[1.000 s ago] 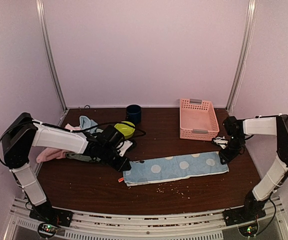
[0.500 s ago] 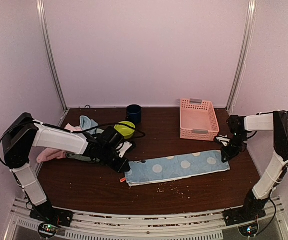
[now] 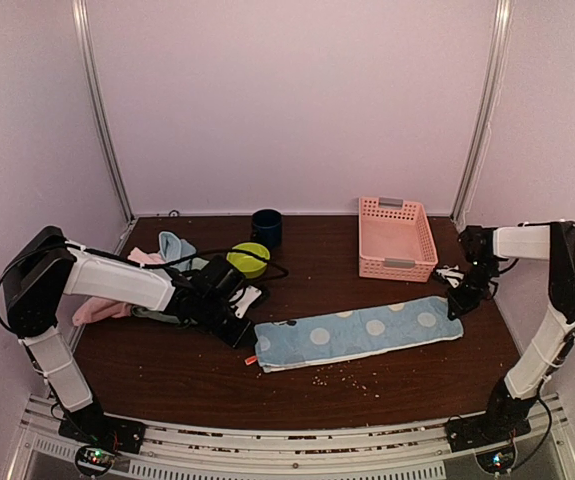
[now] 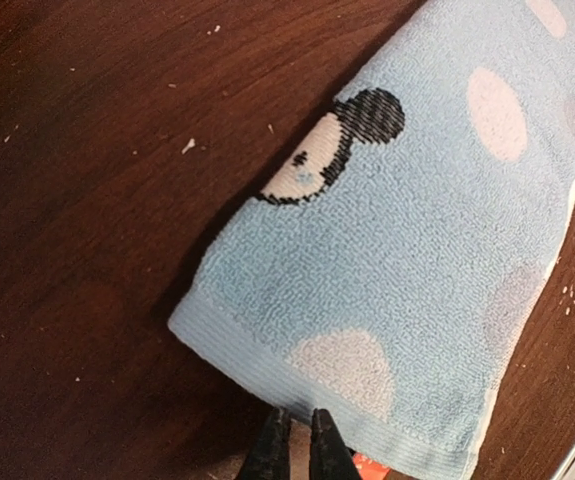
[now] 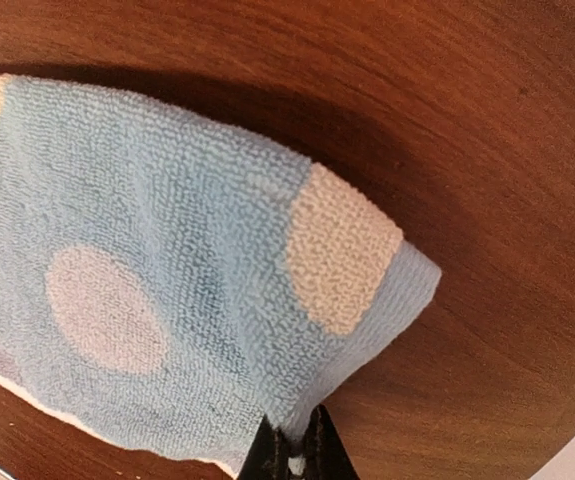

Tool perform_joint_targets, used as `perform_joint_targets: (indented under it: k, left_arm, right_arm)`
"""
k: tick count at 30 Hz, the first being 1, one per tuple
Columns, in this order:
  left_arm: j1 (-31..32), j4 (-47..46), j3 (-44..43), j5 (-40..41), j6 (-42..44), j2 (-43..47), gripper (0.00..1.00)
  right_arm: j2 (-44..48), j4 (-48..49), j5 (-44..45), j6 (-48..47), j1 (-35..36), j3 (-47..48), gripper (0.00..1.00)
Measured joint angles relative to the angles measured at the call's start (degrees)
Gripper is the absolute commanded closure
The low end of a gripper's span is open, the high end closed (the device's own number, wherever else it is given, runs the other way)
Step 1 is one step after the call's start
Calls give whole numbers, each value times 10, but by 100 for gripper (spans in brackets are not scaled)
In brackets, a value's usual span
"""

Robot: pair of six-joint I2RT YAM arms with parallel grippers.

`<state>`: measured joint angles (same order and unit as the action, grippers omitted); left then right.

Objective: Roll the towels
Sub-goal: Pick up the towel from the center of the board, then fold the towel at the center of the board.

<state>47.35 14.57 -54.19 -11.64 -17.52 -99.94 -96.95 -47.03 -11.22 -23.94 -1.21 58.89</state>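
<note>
Towel (image 3: 352, 335), light-blue terry with pale round spots and a small mouse-face motif (image 4: 332, 145): stretched flat in a long strip across the middle of the dark wooden table (image 3: 167, 385). Right gripper (image 5: 292, 445): fingers pinched tight on the right-hand corner, cloth lifted off the wood there. Left gripper (image 4: 294, 425): fingers nearly together, tips at the ribbed hem of the left end; grip or mere touch, impossible to tell. Crumbs (image 3: 342, 378) scattered over the wood; pale lilac walls (image 3: 297, 100) all round.
</note>
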Motion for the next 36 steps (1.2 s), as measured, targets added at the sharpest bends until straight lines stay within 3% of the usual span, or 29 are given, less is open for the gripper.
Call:
perform_joint_targets:
  k: [17, 36]
  left_arm:
    - [0, 0, 22, 9, 0, 2, 91]
    - [0, -26, 35, -9, 0, 4, 93]
  right_arm:
    - [58, -111, -23, 2, 16, 115, 100]
    - [25, -167, -184, 15, 232, 203, 100]
